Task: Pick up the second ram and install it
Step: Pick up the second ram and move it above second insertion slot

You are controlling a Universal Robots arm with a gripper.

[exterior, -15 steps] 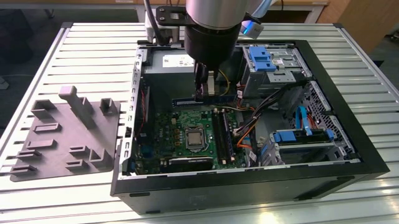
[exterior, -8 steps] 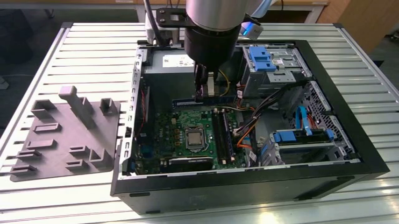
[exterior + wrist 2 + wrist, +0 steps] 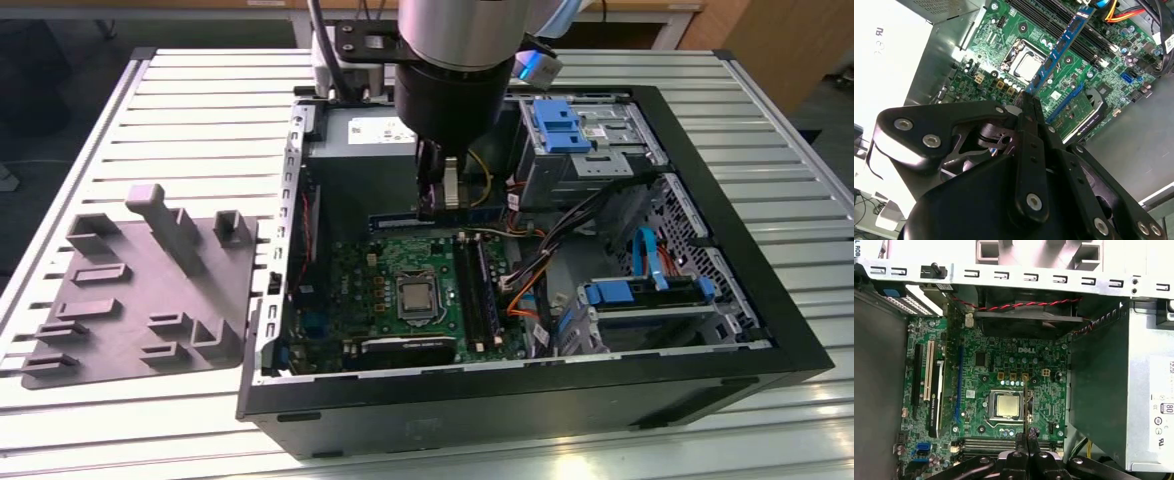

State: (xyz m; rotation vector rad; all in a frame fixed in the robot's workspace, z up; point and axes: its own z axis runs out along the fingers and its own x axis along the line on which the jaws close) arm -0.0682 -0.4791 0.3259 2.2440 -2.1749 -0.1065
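Note:
My gripper (image 3: 438,205) is shut on the second ram (image 3: 455,188), a thin blue stick with small black chips, and holds it inside the open computer case (image 3: 747,330). In the second wrist view the ram (image 3: 1061,47) juts out from the fingertips (image 3: 1030,107) over the green motherboard (image 3: 1004,40). In the first wrist view the ram (image 3: 1026,410) appears edge-on, beside the processor (image 3: 1006,405) and above the long black slots (image 3: 986,444). In the exterior view the stick hangs above the far end of the slots (image 3: 477,285), clear of them.
A grey moulded fixture tray (image 3: 134,290) lies on the slatted table at the exterior view's left. Inside the case are the power supply (image 3: 354,160), blue drive cages (image 3: 561,125), orange and black cables (image 3: 534,280) and a graphics card (image 3: 400,350).

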